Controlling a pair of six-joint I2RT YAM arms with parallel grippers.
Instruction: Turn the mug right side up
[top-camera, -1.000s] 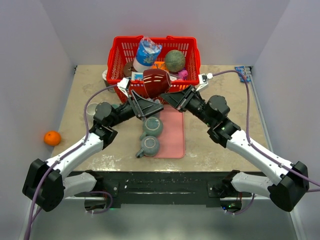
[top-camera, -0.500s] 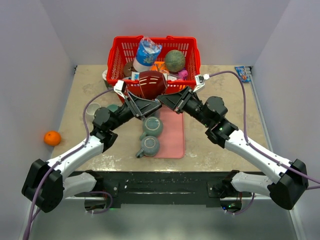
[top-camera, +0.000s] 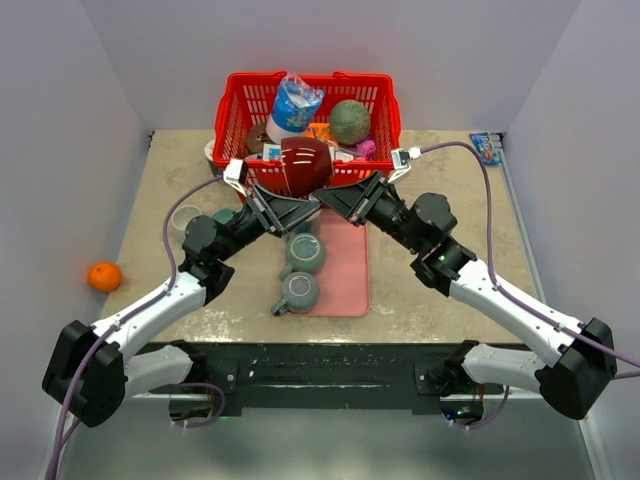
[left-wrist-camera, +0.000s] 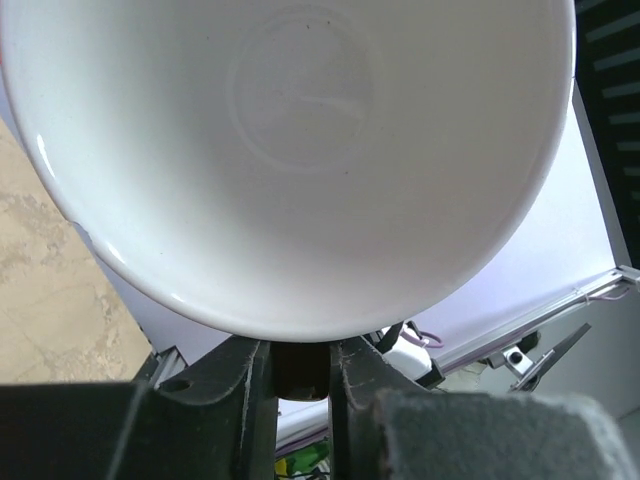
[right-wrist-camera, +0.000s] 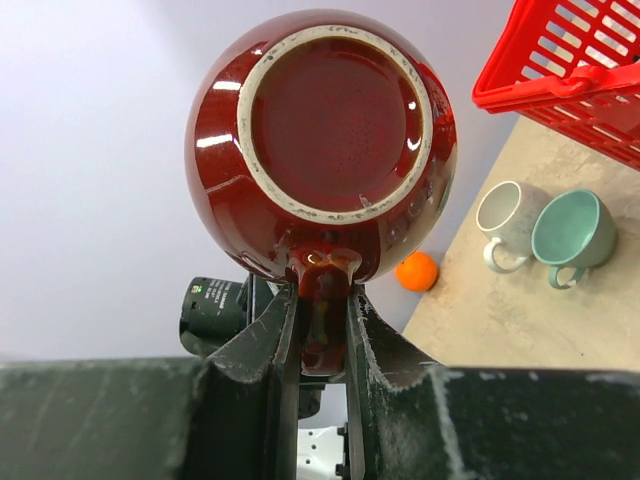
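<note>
I see the red mug (top-camera: 305, 166) aloft before the basket (top-camera: 228, 115) — right gripper (right-wrist-camera: 322, 308) clamped on its handle, left gripper (left-wrist-camera: 298, 352) likewise

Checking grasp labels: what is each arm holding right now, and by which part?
Both hold the red mug: the right fingers clamp its handle, and the left fingers pinch its handle too.

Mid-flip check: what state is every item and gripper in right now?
red mug: in the air, on its side, base facing right wrist camera
left gripper: shut on red mug
right gripper: shut on red mug's handle
white mug: upright
teal mug: upright
nearer grey mug: upside down
</note>
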